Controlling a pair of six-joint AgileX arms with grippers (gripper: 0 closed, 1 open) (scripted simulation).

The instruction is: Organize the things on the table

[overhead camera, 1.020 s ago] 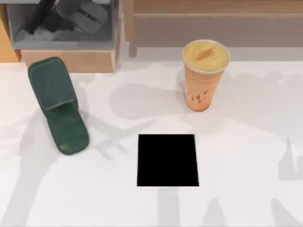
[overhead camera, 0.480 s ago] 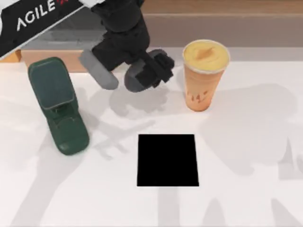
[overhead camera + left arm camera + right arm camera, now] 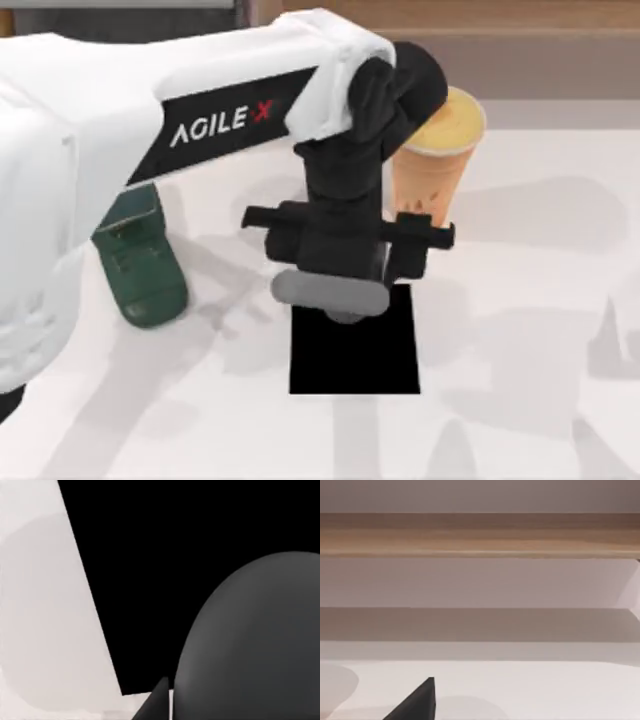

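Our left arm reaches from the left side across the table (image 3: 520, 330), bent downward so that its wrist points at the surface. Our left gripper (image 3: 335, 300) hangs above the far edge of the black mat (image 3: 355, 365), and its fingers are closed around the grey mouse (image 3: 330, 292). In the left wrist view the rounded body of the mouse (image 3: 255, 640) is very close, with the black mat (image 3: 165, 570) under it. The orange cup (image 3: 430, 165) stands upright behind the gripper, partly covered by the arm. The green phone stand (image 3: 140, 265) lies at the left, near the arm. About our right gripper's fingers we cannot tell.
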